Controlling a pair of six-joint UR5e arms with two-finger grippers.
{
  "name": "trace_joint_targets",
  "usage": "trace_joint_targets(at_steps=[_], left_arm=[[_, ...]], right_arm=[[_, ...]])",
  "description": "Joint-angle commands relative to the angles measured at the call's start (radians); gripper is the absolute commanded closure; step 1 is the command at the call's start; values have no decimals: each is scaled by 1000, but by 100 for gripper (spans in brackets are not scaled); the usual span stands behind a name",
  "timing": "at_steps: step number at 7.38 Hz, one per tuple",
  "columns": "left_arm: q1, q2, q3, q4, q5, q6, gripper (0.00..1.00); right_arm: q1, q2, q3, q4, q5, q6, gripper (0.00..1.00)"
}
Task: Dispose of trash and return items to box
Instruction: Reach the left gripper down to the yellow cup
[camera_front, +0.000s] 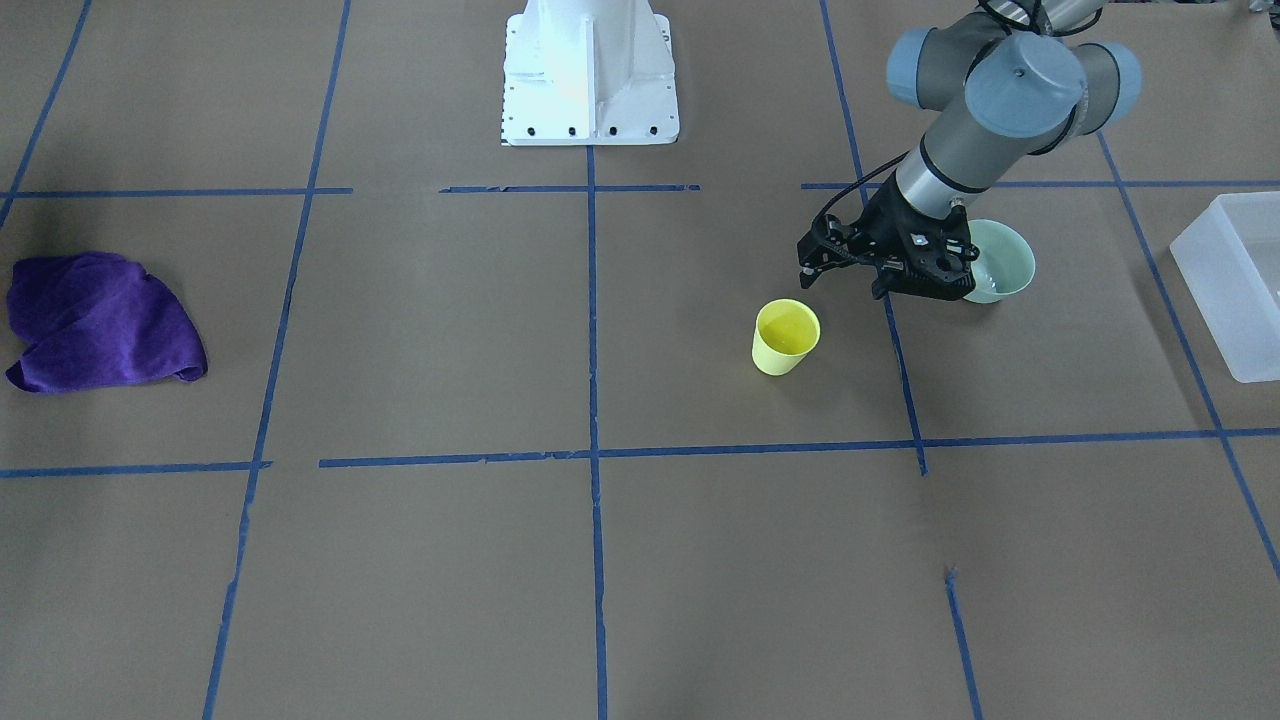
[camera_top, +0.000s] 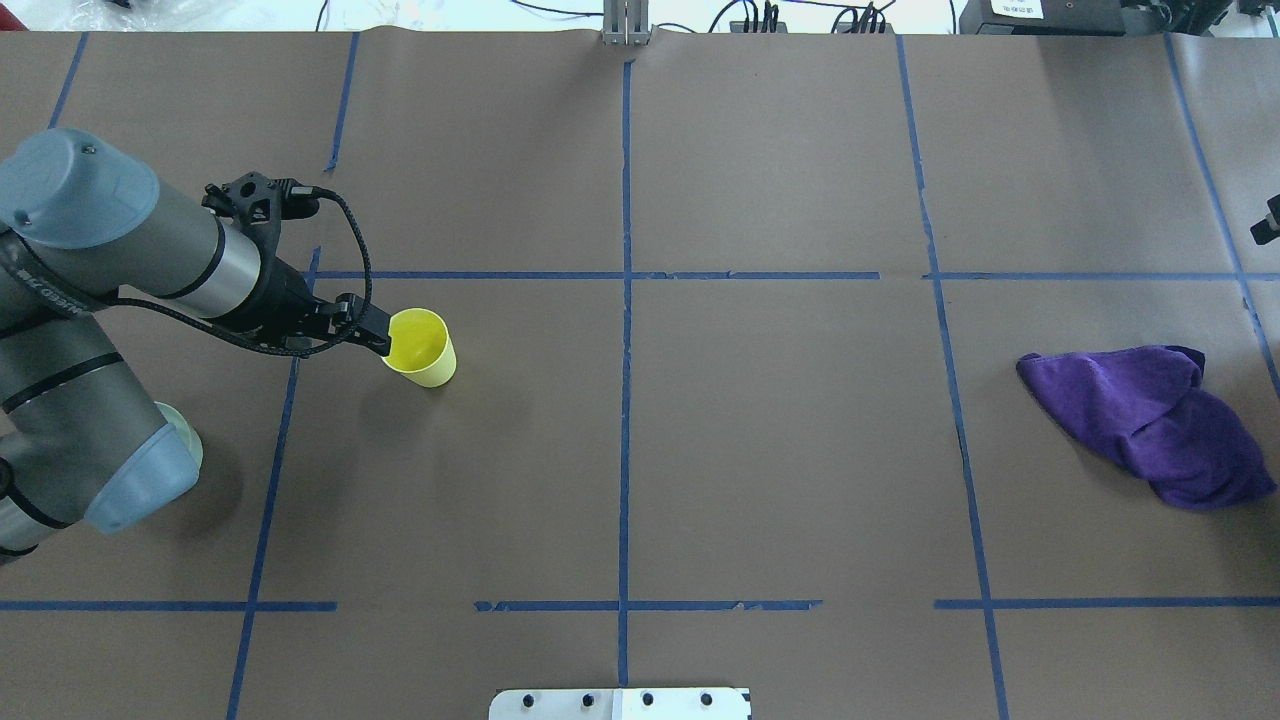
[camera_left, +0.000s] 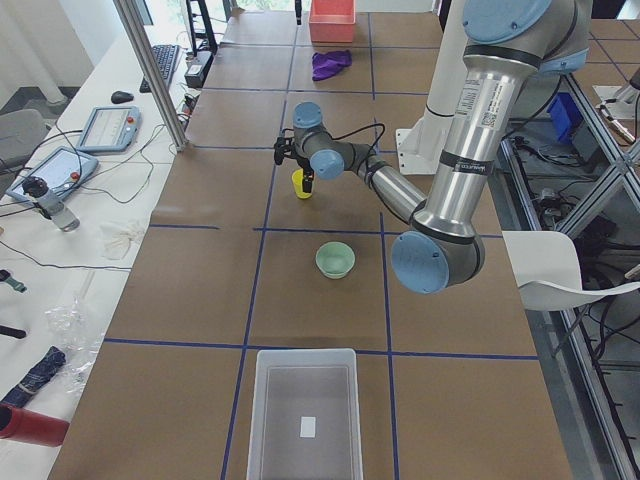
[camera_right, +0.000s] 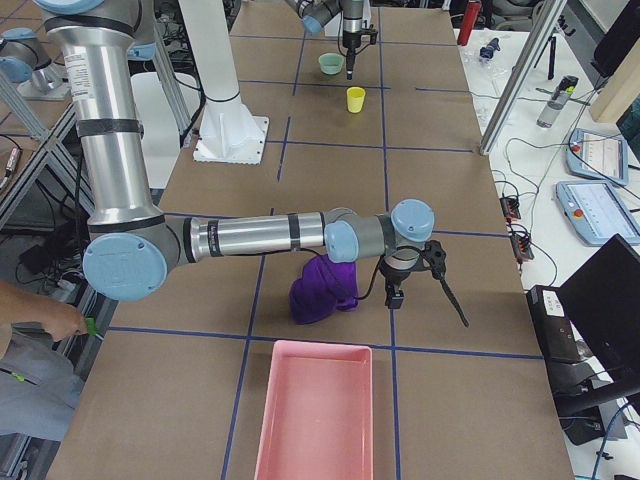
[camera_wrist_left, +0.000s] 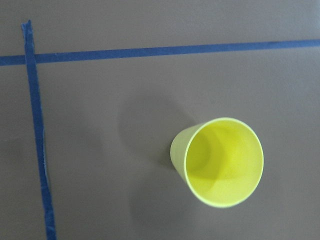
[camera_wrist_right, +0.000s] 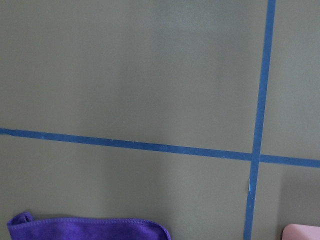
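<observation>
**Along the counter (camera_top: 700, 450), left end to right**

The box (camera_left: 305, 400) sits at the robot's left end, then the bowl (camera_left: 335, 260), then the cup (camera_top: 420, 347), upright. Well apart on the right lies the cloth (camera_top: 1150, 420), with the tray (camera_right: 315, 400) beyond it.

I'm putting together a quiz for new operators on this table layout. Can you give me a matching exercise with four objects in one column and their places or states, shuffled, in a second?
Things
1. yellow cup
2. green bowl
3. purple cloth
4. translucent bin

Places or states
A. crumpled, on the robot's right side of the table
B. at the table's end on the robot's left
C. upright, close by the left gripper
D. sitting between the cup and the bin

Pairs: 1-C, 2-D, 3-A, 4-B
</observation>
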Motion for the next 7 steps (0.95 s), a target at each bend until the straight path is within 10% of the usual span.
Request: trace_joint_targets(at_steps=[1,7], left_arm=[[4,-45,68,-2,40,-16,0],[83,-79,148,-7,45,-16,8]], right_arm=[[0,-1,-2,0,0,0,0],[-1,-1,-3,0,2,1,0]])
